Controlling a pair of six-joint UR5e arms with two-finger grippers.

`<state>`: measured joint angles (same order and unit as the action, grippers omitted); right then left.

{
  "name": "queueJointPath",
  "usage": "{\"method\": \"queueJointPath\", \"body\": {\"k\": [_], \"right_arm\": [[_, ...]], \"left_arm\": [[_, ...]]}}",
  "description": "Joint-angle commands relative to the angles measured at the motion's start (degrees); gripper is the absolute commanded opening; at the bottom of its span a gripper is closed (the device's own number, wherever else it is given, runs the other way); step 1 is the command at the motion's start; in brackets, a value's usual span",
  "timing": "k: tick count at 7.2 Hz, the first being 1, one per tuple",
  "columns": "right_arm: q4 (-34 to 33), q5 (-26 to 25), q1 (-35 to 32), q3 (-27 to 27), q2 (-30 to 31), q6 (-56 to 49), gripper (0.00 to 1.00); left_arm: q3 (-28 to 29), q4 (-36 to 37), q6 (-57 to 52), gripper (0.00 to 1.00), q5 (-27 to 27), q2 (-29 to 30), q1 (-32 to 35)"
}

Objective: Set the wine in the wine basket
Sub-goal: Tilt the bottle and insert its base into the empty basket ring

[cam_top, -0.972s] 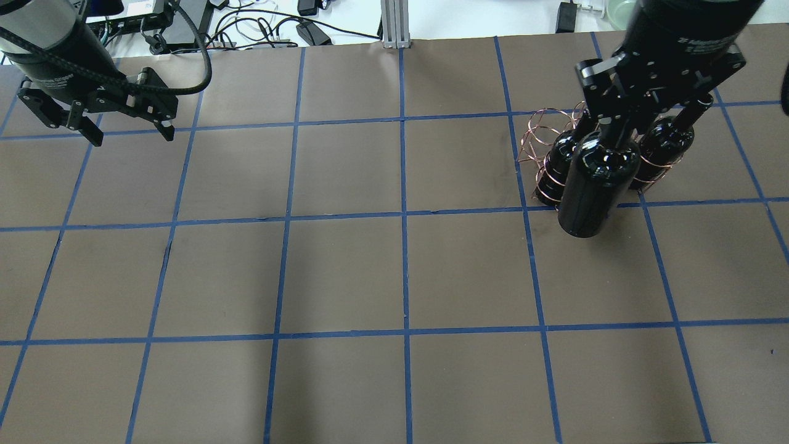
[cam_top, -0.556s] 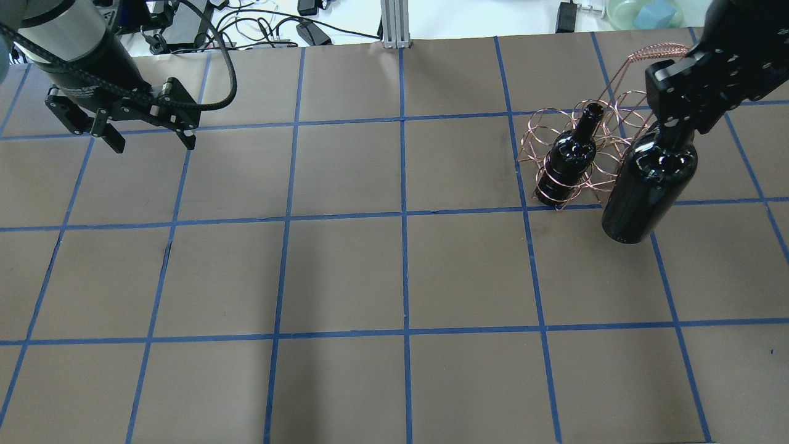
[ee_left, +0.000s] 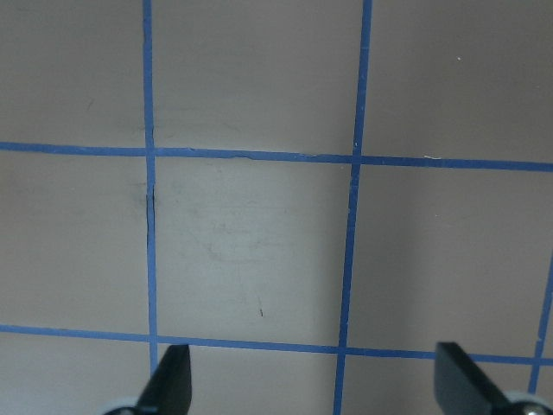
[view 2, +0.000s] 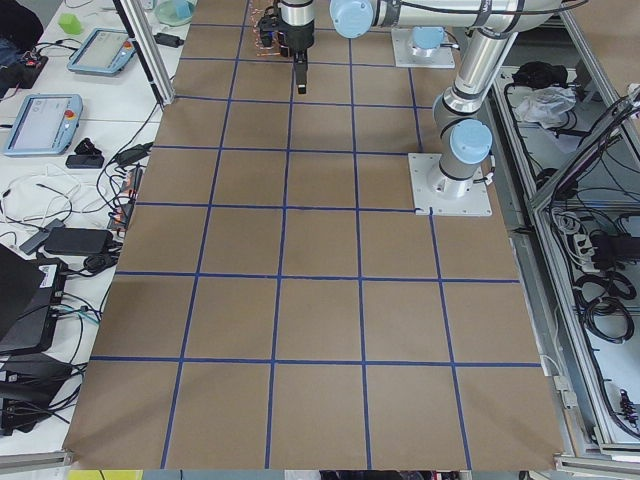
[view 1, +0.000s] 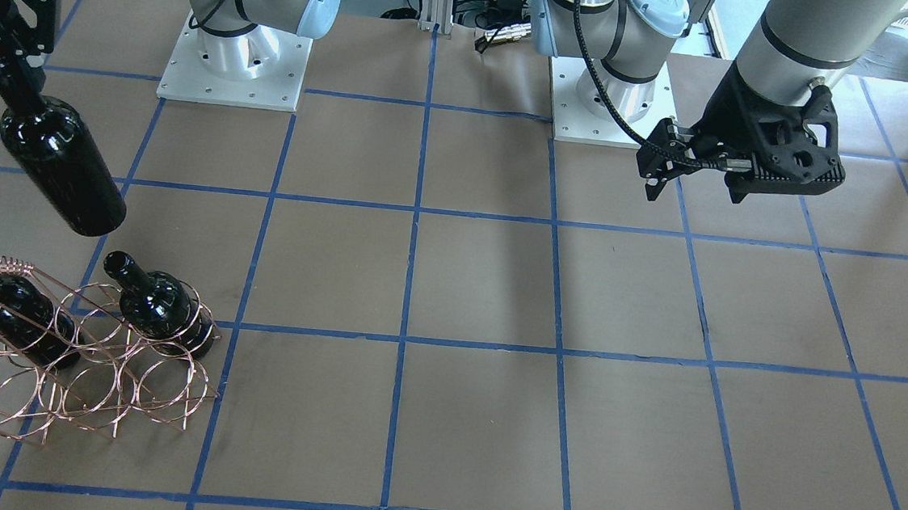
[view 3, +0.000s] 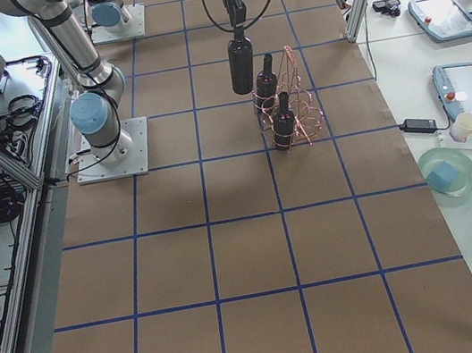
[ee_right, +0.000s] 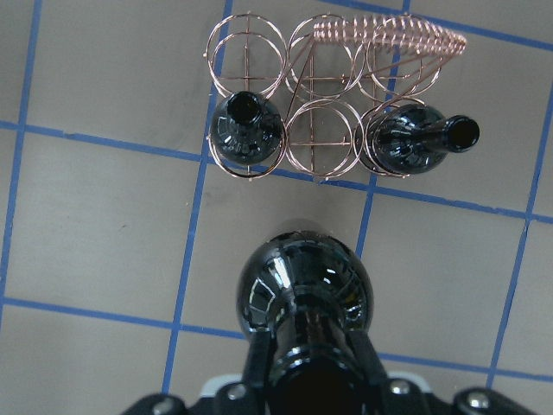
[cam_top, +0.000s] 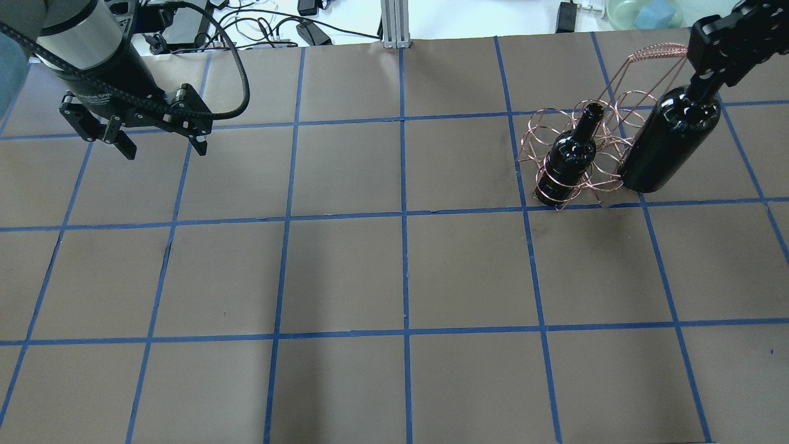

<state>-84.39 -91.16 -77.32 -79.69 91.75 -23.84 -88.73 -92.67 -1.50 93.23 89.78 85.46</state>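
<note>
My right gripper [cam_top: 704, 83] is shut on the neck of a glossy black wine bottle [cam_top: 669, 142], which hangs upright above the table; the bottle also shows in the front view [view 1: 60, 163] and the right wrist view [ee_right: 302, 294]. The copper wire wine basket [cam_top: 607, 117] stands just beyond it [ee_right: 328, 164], apart from it. Two look-alike bottles [ee_right: 246, 130] [ee_right: 406, 143] sit in the basket's near end rings; the ring between them is empty. My left gripper [cam_top: 165, 151] is open and empty over bare table at the far left [ee_left: 315, 385].
The table is brown paper with a blue tape grid [cam_top: 404, 216]. Cables [cam_top: 259, 24] and an aluminium post [cam_top: 393, 24] lie past the far edge. A green bowl with a blue block [cam_top: 644, 11] sits beyond the basket. The arm bases [view 1: 234, 59] stand on the robot's side.
My right gripper has carried the bottle from over the basket off to the right and farther back in the overhead view. My left gripper has shifted right, still open.
</note>
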Motion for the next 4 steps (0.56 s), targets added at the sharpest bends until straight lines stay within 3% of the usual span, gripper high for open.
{"method": "queueJointPath", "body": {"k": [1,4], "right_arm": [[-6.03,1.24,0.15,1.63,-4.63,-0.77,0.0],[-9.73,1.34,0.15,3.22,-8.33,-4.37,0.0]], "left_arm": [[-0.13,0.03,0.35,1.0,-0.15,-0.05,0.05],[-0.21,-0.06,0.45,1.0,-0.15,-0.05,0.05]]}}
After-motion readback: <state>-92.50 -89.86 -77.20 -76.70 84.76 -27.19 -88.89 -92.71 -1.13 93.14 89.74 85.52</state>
